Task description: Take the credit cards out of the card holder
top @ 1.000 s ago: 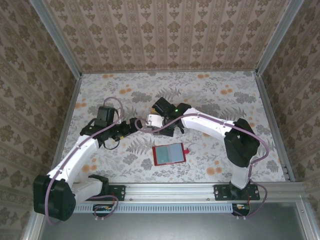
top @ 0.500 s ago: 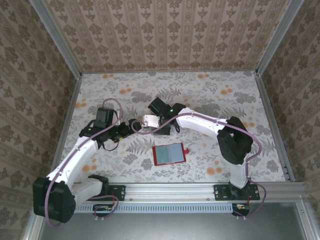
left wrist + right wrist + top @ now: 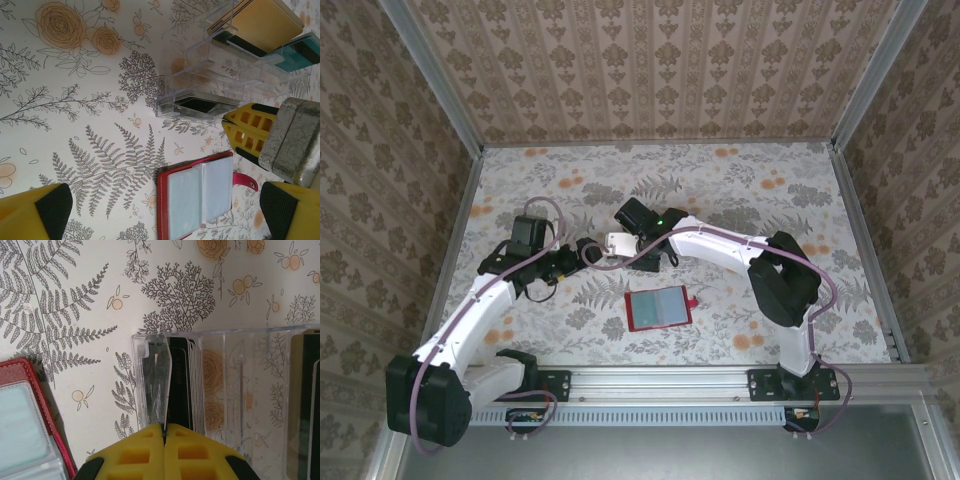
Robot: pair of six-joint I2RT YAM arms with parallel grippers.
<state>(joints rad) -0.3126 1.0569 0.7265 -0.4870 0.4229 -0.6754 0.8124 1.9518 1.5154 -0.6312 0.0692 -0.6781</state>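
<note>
From above, the card holder (image 3: 658, 309) lies open and flat on the floral table (image 3: 770, 200), low in the centre of the frame. Just above it the right gripper (image 3: 625, 244) reaches over a small clear tray (image 3: 617, 241), and the left gripper (image 3: 587, 250) sits close on the tray's left. From the left wrist, that arm's yellow fingers stand wide apart at the two lower corners with nothing between them. The holder is at bottom centre, its pale windows facing up, though whether cards remain inside cannot be told. The tray fills the upper right, and the other arm's fingers are at its near end. From the right wrist, the fingers are pressed together at the bottom centre on a thin card (image 3: 159, 380), held edge-on over the tray's leftmost slot beside a stack already there. The holder's red edge shows at lower left. The step in hand looks like stowing a drawn card. The next move calls for lowering it squarely into the slot, letting go, then returning to the holder to check its pockets.
</note>
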